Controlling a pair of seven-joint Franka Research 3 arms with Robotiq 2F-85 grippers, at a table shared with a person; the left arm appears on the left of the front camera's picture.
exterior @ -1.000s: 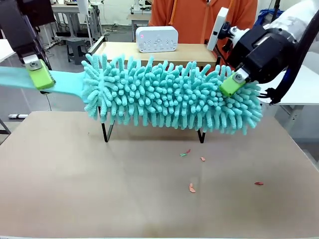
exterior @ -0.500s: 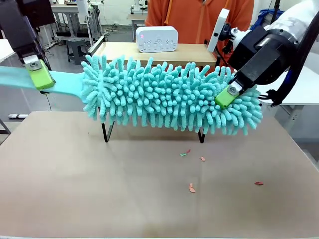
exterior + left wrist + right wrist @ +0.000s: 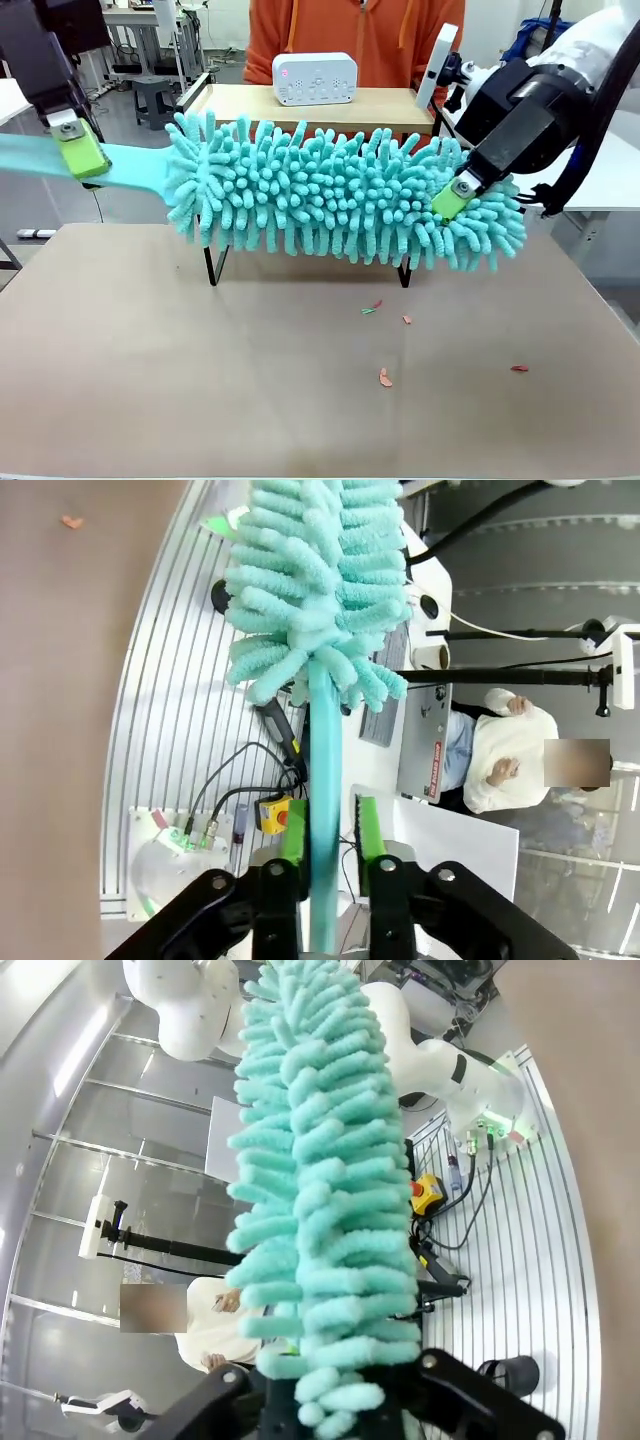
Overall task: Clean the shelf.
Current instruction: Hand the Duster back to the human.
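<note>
Front view: the shelf [image 3: 310,100] stands toward the table's [image 3: 150,380] far edge, mostly hidden behind a teal duster [image 3: 340,195] stretched across it. The right gripper [image 3: 452,198] is clamped tight on the duster's fluffy end. In the left wrist view the left gripper [image 3: 328,852] has its pads apart around the duster's flat handle, though contact is hard to judge. Small scraps [image 3: 385,377] lie mid-table; the near edge lies bare.

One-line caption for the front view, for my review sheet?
Teal duster held level before the shelf: right gripper shut on its fluffy end, left gripper open around the handle.
</note>
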